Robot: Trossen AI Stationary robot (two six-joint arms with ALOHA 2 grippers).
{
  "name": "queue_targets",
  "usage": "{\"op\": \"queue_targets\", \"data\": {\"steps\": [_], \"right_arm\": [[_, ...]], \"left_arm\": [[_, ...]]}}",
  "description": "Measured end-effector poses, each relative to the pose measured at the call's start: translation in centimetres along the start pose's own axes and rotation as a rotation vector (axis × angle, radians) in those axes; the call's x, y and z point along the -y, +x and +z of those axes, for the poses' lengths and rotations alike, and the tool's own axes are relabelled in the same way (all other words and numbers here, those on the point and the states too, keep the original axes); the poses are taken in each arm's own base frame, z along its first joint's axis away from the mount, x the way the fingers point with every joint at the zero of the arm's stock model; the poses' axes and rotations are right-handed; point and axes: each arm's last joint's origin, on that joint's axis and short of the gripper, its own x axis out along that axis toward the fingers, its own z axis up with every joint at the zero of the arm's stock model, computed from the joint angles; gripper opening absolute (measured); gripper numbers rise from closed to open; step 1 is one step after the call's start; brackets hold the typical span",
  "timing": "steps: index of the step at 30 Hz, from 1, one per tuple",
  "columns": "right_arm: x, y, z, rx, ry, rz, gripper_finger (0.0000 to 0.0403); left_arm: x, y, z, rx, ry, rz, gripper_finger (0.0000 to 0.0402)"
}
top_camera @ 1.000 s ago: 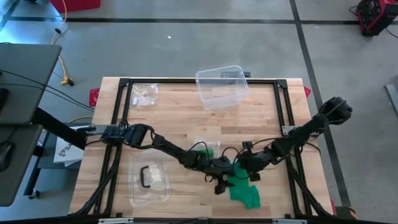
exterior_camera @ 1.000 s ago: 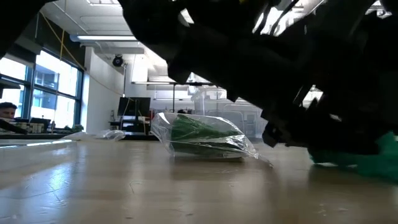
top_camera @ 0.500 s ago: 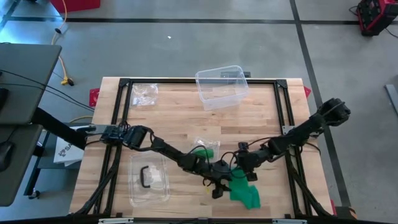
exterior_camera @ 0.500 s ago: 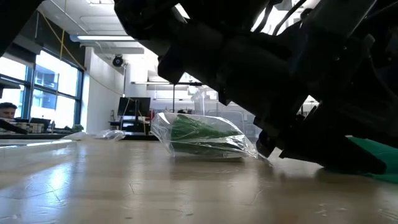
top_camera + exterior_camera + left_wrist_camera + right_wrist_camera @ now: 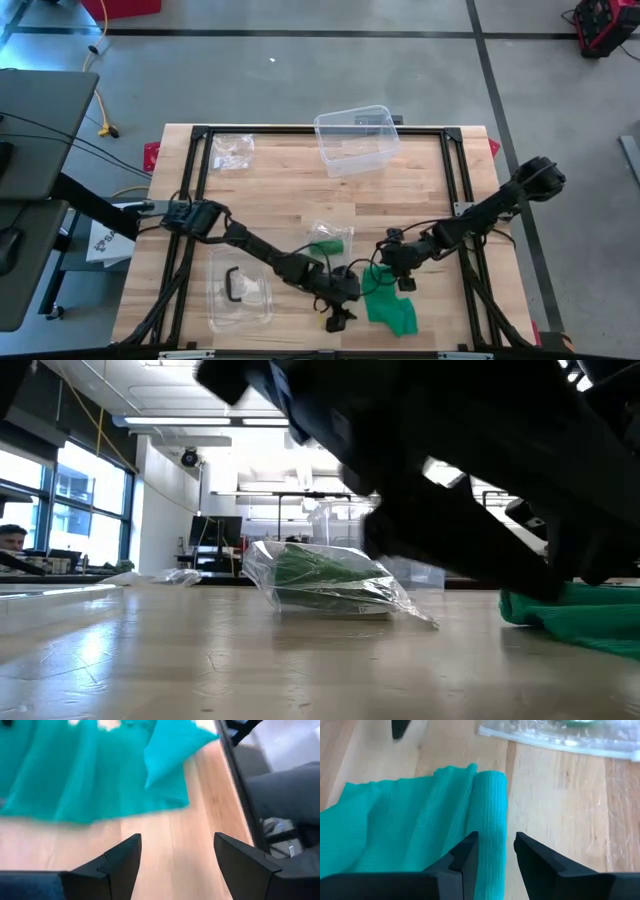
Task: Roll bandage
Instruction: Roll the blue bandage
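The rolling looks barely begun: the green ribbed fabric bandage (image 5: 392, 308) lies mostly spread in loose folds on the wooden table (image 5: 280, 190), and only its one edge nearest the right gripper (image 5: 385, 262) is turned over into a short, thin roll, plainest in the right wrist view (image 5: 490, 815). That gripper sits low at this rolled edge with its two dark fingers (image 5: 465, 855) partly closed on either side of the roll; they stand open around it, not pinching it. The left gripper (image 5: 336, 318) hangs just beside the bandage's opposite, loose side, its jaws spread wide and holding nothing, with bare wood between its fingers (image 5: 122, 860) and the cloth lying just ahead of them. Elsewhere on the table rest a clear plastic bag with a green roll inside (image 5: 327, 240), a clear plastic tub (image 5: 356, 140), a small crumpled clear bag (image 5: 230, 150) and a clear lid with a dark handle (image 5: 240, 285). By my judgement nearly all of the work is left: the long flat stretch must yet be wound onto that starting roll.
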Motion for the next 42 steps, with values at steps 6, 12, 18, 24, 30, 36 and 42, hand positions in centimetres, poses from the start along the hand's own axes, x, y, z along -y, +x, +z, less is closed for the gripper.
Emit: {"op": "queue_targets", "data": {"steps": [6, 12, 18, 24, 30, 36, 42], "right_arm": [[-0.2, -0.4, 0.6, 0.06, 0.013, 0.019, 0.0122], [-0.4, 0.7, 0.8, 0.091, 0.019, 0.023, 0.0122], [0.0, 2.7, 0.1, 0.058, 0.048, -0.084, 0.0122], [1.1, 3.1, 0.2, 0.054, 0.053, -0.16, 0.0116], [2.8, 3.1, 0.5, 0.028, 0.038, -0.19, 0.0099], [4.5, 3.0, 0.8, 0.001, 0.037, -0.154, 0.0087], [5.6, 3.0, 1.0, 0.001, 0.046, -0.156, 0.0085]], "left_arm": [[1.0, -0.8, 0.7, 0.098, 0.019, 0.097, 0.0241], [-1.0, 1.8, 1.2, 0.31, 0.043, 0.065, 0.0241], [-3.2, 3.5, -0.1, 0.22, -0.07, -0.04, 0.0241], [-2.3, 4.4, -1.7, 0.089, -0.12, -0.155, 0.0241], [-0.2, 4.4, -3.0, 0.05, -0.081, -0.153, 0.0241], [0.9, 4.4, -3.4, 0.052, -0.051, -0.134, 0.024], [4.0, 3.5, -1.9, 0.03, 0.04, -0.056, 0.0214]]}}
